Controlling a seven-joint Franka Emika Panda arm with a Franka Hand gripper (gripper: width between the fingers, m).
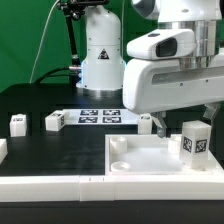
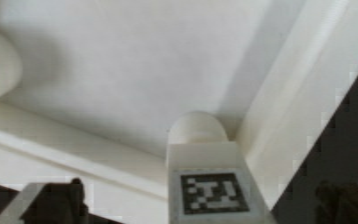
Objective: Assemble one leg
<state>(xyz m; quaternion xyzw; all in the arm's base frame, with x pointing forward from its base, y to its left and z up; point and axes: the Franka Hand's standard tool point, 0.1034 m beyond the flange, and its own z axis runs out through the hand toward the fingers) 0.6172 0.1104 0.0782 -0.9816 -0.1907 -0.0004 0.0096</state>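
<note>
Inside smooth rimmed white tray [image 1: 160,165], chunky tagged plastic leg [image 1: 194,143]

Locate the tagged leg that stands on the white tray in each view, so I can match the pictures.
Exterior view: the leg stands upright on the tray, toward the exterior view's right.
Wrist view: the leg stands in a corner of the tray, against its raised rim.
Shared landmark: the tray corner where the leg stands.
</note>
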